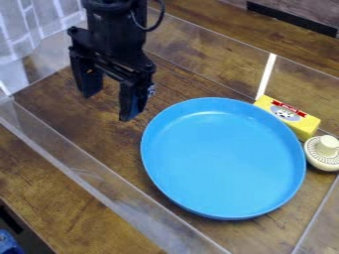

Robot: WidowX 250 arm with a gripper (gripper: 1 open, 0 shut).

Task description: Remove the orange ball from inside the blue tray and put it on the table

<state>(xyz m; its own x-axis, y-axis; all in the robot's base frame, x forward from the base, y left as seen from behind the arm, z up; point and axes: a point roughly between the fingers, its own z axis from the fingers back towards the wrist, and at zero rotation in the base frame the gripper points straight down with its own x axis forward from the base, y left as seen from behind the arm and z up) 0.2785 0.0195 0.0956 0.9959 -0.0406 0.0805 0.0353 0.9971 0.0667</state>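
My gripper hangs pointing down over the dark wooden table, left of the blue tray. Its two black fingers stand wide apart, and only table wood shows between them. The orange ball is out of view in this frame. The round blue tray lies on the table at centre right, with nothing in it.
A yellow box and a cream ribbed disc sit right of the tray. A white stick stands behind the box. Clear acrylic walls edge the table at the front and left.
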